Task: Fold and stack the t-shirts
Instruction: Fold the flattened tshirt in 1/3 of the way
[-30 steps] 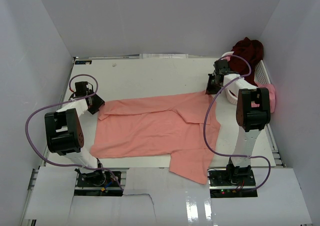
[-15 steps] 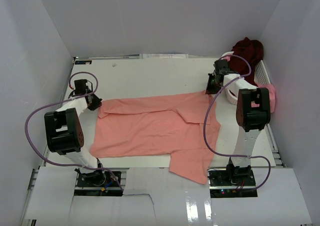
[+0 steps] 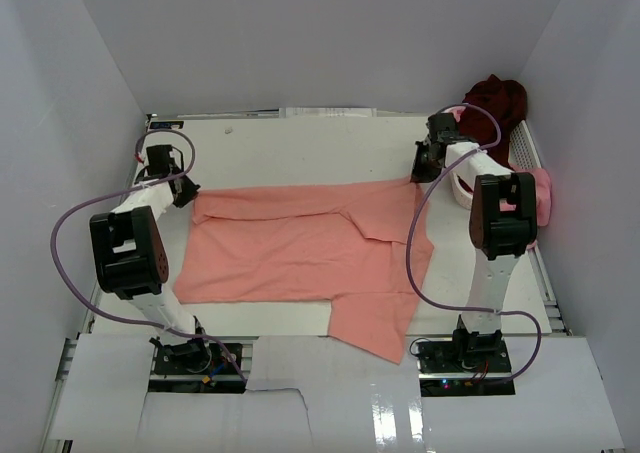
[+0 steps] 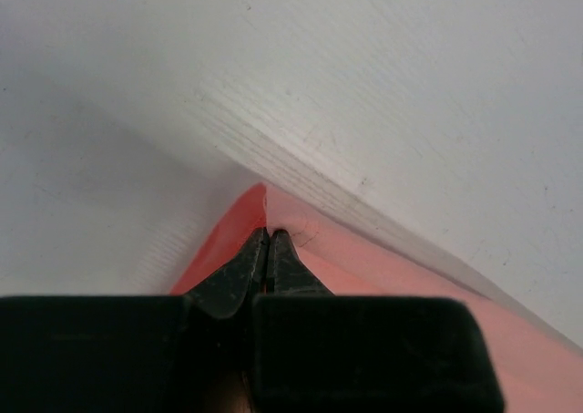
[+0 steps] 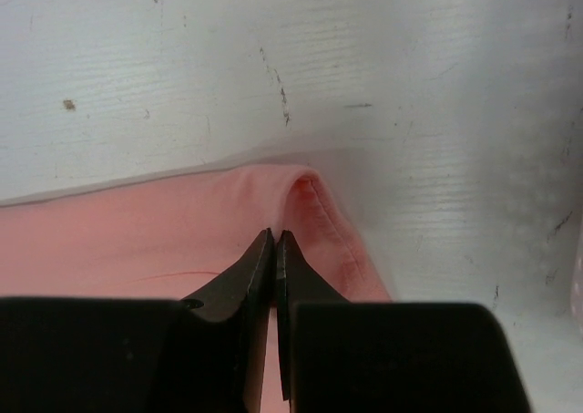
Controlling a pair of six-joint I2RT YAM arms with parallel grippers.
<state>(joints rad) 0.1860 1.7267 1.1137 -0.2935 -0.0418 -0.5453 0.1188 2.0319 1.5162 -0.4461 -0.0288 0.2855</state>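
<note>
Two grippers pinch the far corners of the salmon-pink cloth t-shirt, which lies spread flat on the white table: the left gripper and the right gripper, both clamped on its hem. The right arm partly hides the white slatted plastic basket, where the dark maroon t-shirt and the brighter pink t-shirt lie. Only the wrist views show the pinch.

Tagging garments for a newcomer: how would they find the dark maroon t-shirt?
Go to the table's far right corner, by the white basket. The dark maroon t-shirt is the crumpled heap at its far end, darker than the pink t-shirt nearer or the salmon t-shirt spread flat.
</note>
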